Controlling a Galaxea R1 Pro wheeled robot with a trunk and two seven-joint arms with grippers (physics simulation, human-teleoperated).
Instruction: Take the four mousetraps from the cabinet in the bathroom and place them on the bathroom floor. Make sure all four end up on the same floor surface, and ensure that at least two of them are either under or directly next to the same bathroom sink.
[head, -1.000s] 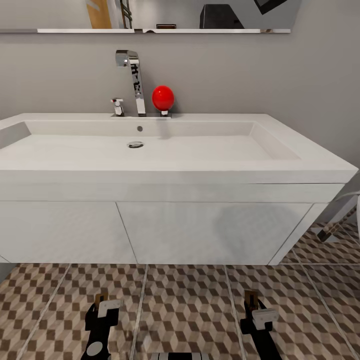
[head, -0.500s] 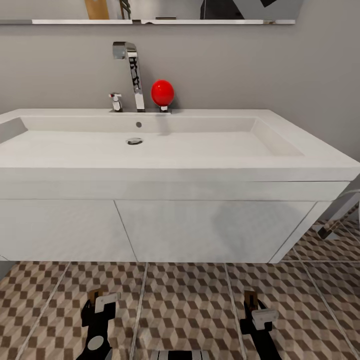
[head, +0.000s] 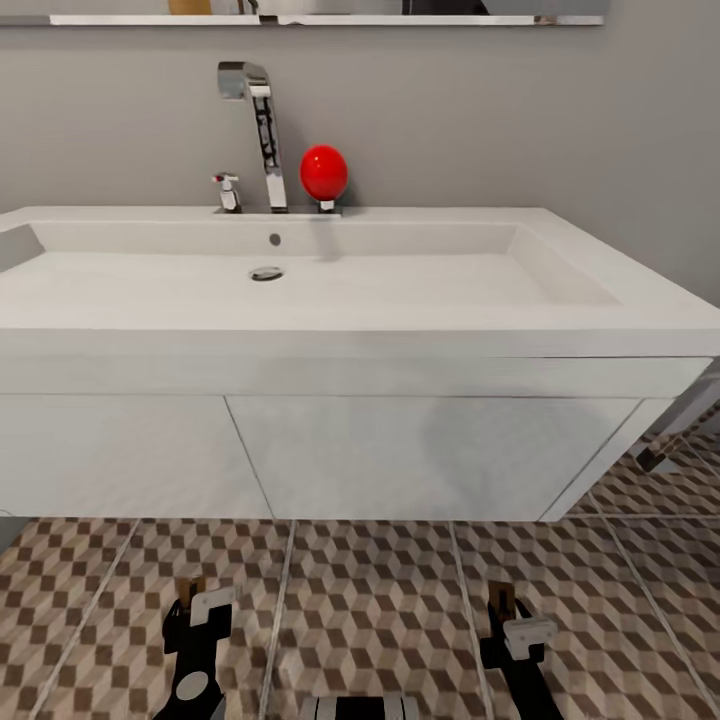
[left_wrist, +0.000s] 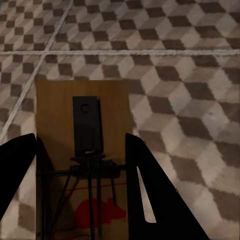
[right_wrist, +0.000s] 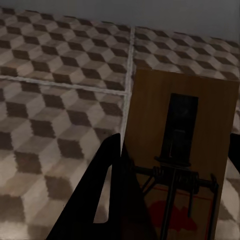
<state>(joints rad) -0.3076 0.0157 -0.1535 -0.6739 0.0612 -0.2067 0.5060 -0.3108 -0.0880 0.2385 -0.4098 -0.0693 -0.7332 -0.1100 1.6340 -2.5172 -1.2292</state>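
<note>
Over the floor, left gripper (head: 197, 603): jaws clamped on a mousetrap (left_wrist: 82, 150), wooden board between the dark fingers (left_wrist: 150, 195).
Right gripper (head: 512, 615): closed on a second mousetrap (right_wrist: 182, 150), held above the tiles.
Bathroom floor (head: 380, 600): cube-patterned tiles beneath both grippers.
Bathroom sink (head: 330, 290): white basin and vanity just beyond the grippers, chrome faucet (head: 262, 130), red ball (head: 324, 172) beside it.
</note>
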